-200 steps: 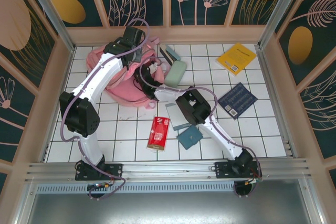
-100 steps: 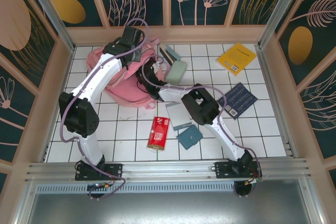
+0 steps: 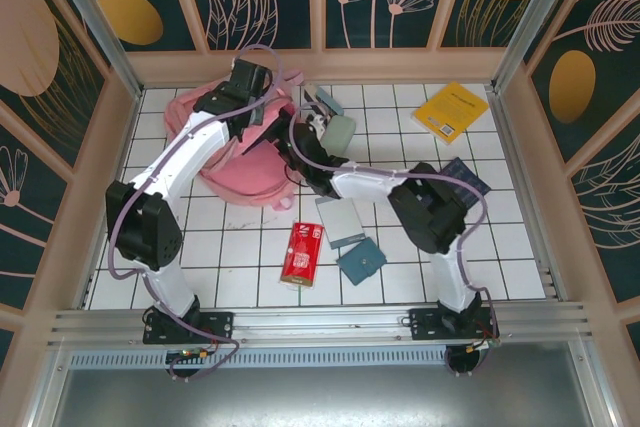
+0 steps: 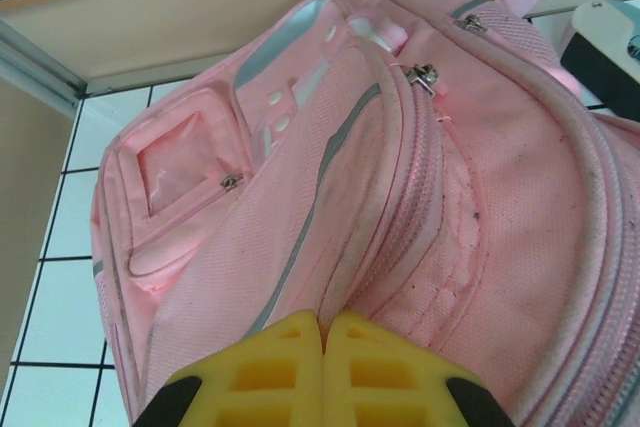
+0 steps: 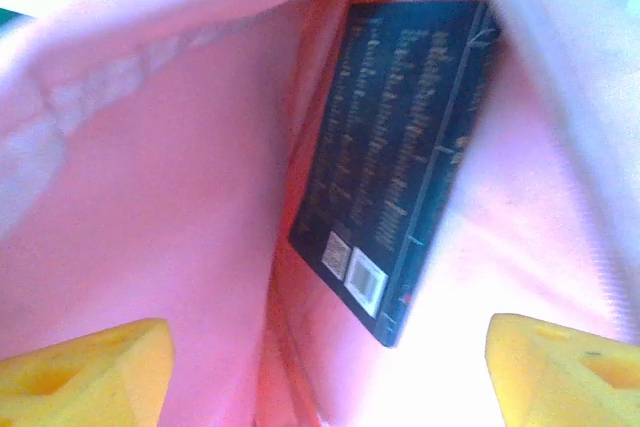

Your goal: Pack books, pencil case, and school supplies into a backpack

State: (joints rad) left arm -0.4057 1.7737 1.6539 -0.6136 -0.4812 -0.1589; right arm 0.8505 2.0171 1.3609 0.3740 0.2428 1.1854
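Observation:
The pink backpack (image 3: 232,162) lies at the back left with its mouth facing right. My left gripper (image 3: 256,107) is shut, pinching a fold of the backpack's fabric (image 4: 400,197) between its yellow fingertips (image 4: 290,347). My right gripper (image 5: 325,377) is open inside the backpack's mouth (image 3: 295,142), and a navy book (image 5: 400,147) lies loose ahead of it against the pink lining. The mint pencil case (image 3: 338,134) and the stapler (image 3: 325,102) rest beside the opening. A yellow book (image 3: 452,110) lies at the back right. Another navy book (image 3: 468,173) is partly hidden by my right arm.
A red packet (image 3: 301,252), a silver-grey pad (image 3: 343,220) and a teal square (image 3: 361,260) lie on the white tiles near the front middle. Wooden walls close in the table at the back and on both sides. My right elbow (image 3: 430,212) hangs over the centre right.
My right gripper has opened and let go of the navy book inside the backpack. Its elbow has swung right. My left gripper keeps its pinch on the fabric.

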